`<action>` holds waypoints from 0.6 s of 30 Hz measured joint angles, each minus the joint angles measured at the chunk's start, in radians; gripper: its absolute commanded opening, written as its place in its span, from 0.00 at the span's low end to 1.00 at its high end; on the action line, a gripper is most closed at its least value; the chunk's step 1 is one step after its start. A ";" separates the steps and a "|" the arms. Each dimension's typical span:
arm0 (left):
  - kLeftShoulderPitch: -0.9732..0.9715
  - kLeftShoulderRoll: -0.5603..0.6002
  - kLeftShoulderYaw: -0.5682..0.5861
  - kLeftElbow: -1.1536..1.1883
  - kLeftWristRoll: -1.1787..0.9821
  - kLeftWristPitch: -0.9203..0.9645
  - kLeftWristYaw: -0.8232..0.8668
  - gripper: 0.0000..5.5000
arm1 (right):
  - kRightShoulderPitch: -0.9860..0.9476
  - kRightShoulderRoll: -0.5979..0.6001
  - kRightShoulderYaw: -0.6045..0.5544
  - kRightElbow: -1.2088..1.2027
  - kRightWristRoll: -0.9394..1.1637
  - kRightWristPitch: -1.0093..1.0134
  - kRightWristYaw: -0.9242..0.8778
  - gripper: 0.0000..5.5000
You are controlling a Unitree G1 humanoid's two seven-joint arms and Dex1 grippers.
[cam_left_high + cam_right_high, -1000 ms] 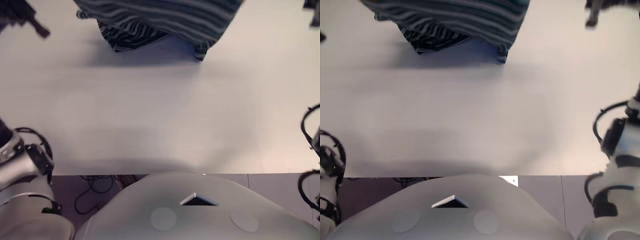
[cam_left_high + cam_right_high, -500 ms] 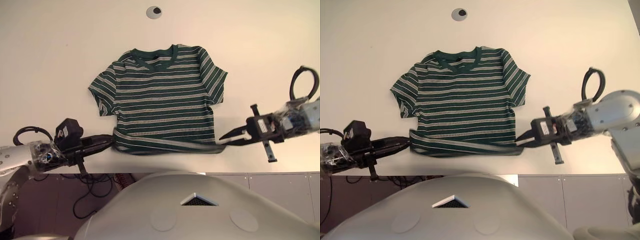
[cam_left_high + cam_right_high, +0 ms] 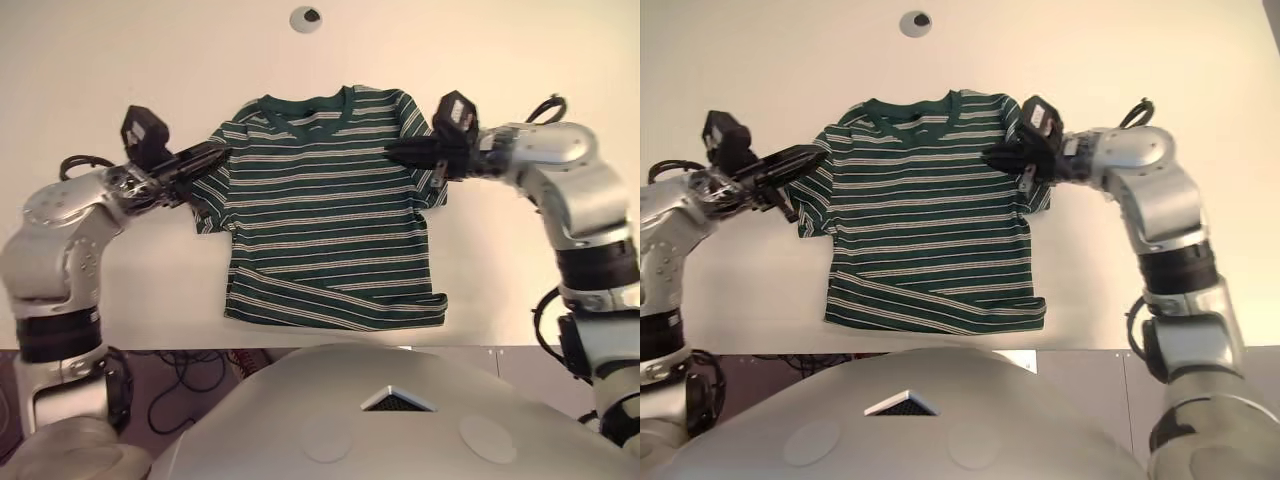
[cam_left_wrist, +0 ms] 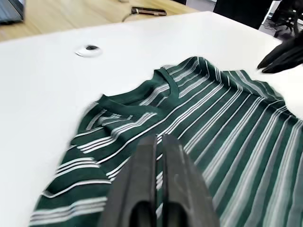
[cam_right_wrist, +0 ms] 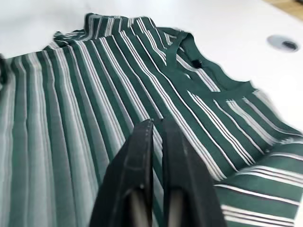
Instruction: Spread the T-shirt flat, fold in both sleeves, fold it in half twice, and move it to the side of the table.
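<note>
While the shirt (image 3: 325,220) lies face up on the table (image 3: 520,60) with its body mostly flat, both grippers hover at shoulder height, so I judge the sleeve folds to be the step in hand. The left gripper (image 3: 218,152) has its tips over the seam where the left sleeve (image 3: 205,205) joins the body. That sleeve hangs just below and outward of the tips. The right gripper (image 3: 393,151) mirrors it, with the right sleeve (image 3: 438,190) just behind its tips, toward the wrist.

In the wrist views the left fingers (image 4: 147,161) and right fingers (image 5: 139,151) each stand almost together, with only a thin slit between them. Cloth shows through both slits.

To fold cleanly, each gripper would need to:
- back outward until its tips are past the sleeve cuff
- part the fingers
- drop to the table and pinch only the cuff edge, not the body layer under it
- carry the cuff straight inward, low and level, to just short of the collar (image 3: 305,103) line
- let go before lifting, so the fold is not dragged open

The hem (image 3: 335,305), much nearer to me than both sets of tips, shows a slanted crease across its width. Smoothing it first would probably make the later halving folds lie truer. Otherwise the crease may well be locked in.
</note>
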 measured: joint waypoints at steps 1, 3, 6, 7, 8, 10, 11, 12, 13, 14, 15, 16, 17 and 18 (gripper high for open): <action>-0.046 -0.016 -0.063 0.082 0.066 -0.037 0.008 0.00 | -0.026 0.048 0.020 0.090 -0.038 -0.030 -0.047 0.00; -0.133 -0.026 -0.169 0.241 0.183 -0.124 0.016 0.00 | -0.059 0.100 0.051 0.223 -0.097 -0.104 -0.103 0.00; -0.283 -0.069 -0.243 0.481 0.299 -0.248 0.038 0.00 | -0.134 0.129 0.067 0.407 -0.168 -0.227 -0.168 0.00; -0.325 -0.086 -0.252 0.548 0.317 -0.281 0.046 0.00 | -0.163 0.128 0.065 0.468 -0.194 -0.261 -0.192 0.00; -0.360 -0.105 -0.258 0.607 0.334 -0.313 0.053 0.00 | -0.186 0.128 0.065 0.519 -0.202 -0.287 -0.217 0.00; -0.453 -0.152 -0.268 0.759 0.363 -0.384 0.077 0.00 | -0.263 0.129 0.068 0.675 -0.262 -0.376 -0.318 0.00; -0.506 -0.181 -0.271 0.847 0.381 -0.420 0.098 0.00 | -0.304 0.129 0.068 0.763 -0.290 -0.415 -0.378 0.00; -0.564 -0.210 -0.277 0.944 0.401 -0.455 0.122 0.00 | -0.343 0.131 0.067 0.854 -0.319 -0.445 -0.434 0.00; -0.617 -0.237 -0.278 1.036 0.425 -0.495 0.155 0.00 | -0.380 0.139 0.065 0.935 -0.341 -0.466 -0.486 0.00; -0.661 -0.254 -0.278 1.110 0.441 -0.537 0.179 0.00 | -0.414 0.158 0.057 1.001 -0.357 -0.478 -0.522 0.00; -0.695 -0.268 -0.267 1.153 0.442 -0.586 0.174 0.00 | -0.434 0.167 0.052 1.042 -0.357 -0.495 -0.533 0.00; -0.713 -0.272 -0.248 1.162 0.424 -0.625 0.147 0.00 | -0.447 0.166 0.042 1.063 -0.358 -0.503 -0.529 0.00; -0.730 -0.273 -0.226 1.162 0.404 -0.665 0.113 0.00 | -0.461 0.166 0.027 1.076 -0.357 -0.510 -0.518 0.00; -0.743 -0.274 -0.199 1.147 0.372 -0.702 0.067 0.00 | -0.477 0.164 0.015 1.080 -0.354 -0.528 -0.493 0.00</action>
